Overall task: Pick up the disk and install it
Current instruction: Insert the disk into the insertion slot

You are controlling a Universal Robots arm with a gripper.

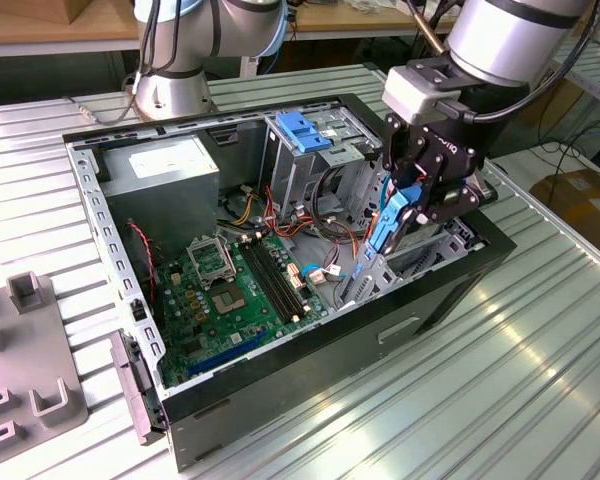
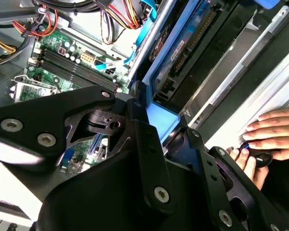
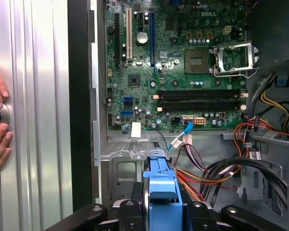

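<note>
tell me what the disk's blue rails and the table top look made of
The disk: side rails look like moulded plastic, uniform bright blue, dull sheen. The table: seemingly bare aluminium, silvery ribbed slats with streaky glare.

Fingers [image 2: 139,108] clamp disk [image 2: 183,53] by blue end tab; green motherboard [image 2: 62,67] beyond; person's hand [image 2: 274,132] alongside

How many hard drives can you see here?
1. The disk stands on edge in the fingers at the case's end toward the exterior view's right. The grey cage may hide more.
</note>
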